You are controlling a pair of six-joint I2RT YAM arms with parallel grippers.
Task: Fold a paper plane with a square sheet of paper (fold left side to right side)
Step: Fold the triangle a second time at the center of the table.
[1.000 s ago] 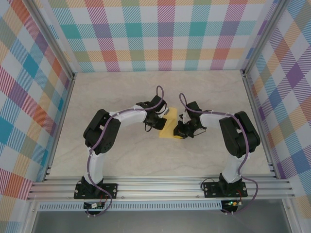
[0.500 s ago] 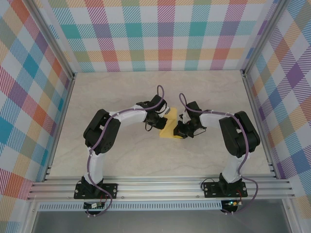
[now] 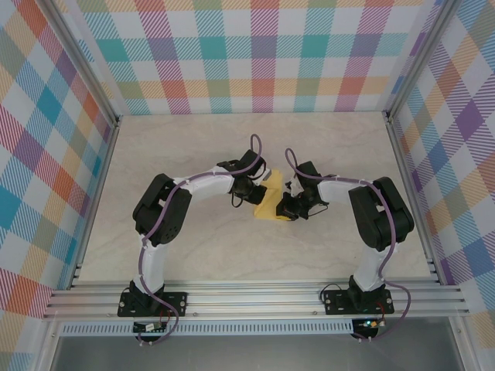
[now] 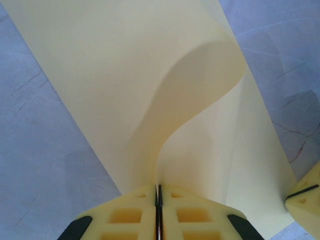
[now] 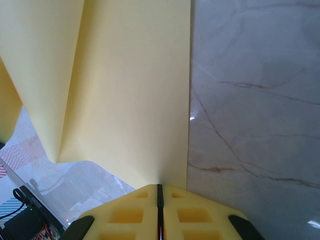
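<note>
Plaid walls (image 3: 255, 54) in many colours enclose a pale, marble-veined surface (image 3: 193, 247) on three sides. The left arm (image 3: 166, 205) and right arm (image 3: 379, 212) rise from the near rail and bend inward, so their wrists meet near the middle of the surface. Between them is the square sheet of paper (image 3: 269, 202), yellow-orange, partly doubled over and lifted at an angle rather than lying flat. The left tool (image 3: 251, 193) is at the sheet's left side and the right tool (image 3: 288, 207) at its right, close to each other. In the left wrist view, the left tool is clenched on the paper's near edge, its yellow fingers (image 4: 125, 215) pressed together with the sheet caught in the seam; one layer curls up in a soft S-curve above another that lies flatter. In the right wrist view, the right tool is likewise clenched on the sheet's edge, and the paper's long straight side runs away over the veined surface.
</note>
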